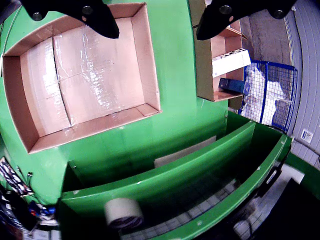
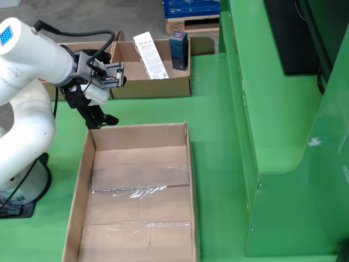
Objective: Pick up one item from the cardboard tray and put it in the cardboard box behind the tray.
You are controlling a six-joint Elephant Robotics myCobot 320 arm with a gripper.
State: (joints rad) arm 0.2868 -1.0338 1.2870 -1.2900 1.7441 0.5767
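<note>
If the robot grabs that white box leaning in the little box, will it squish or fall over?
The white box looks like thin carton, so it is probably light and might dent under a hard squeeze. It leans tilted against the box wall beside the blue box, so a nudge could slide or topple it.

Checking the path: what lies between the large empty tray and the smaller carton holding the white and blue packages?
In the fixed view, only a bare strip of green table separates the large tray from the smaller carton; the gripper hangs over its left end.

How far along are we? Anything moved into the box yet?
The delivery looks done: the large cardboard tray is empty. The end effector hangs open above that tray's edge, holding nothing. The white carton and dark blue carton both stand in the smaller box. Nothing is left to pick and carry over.
</note>
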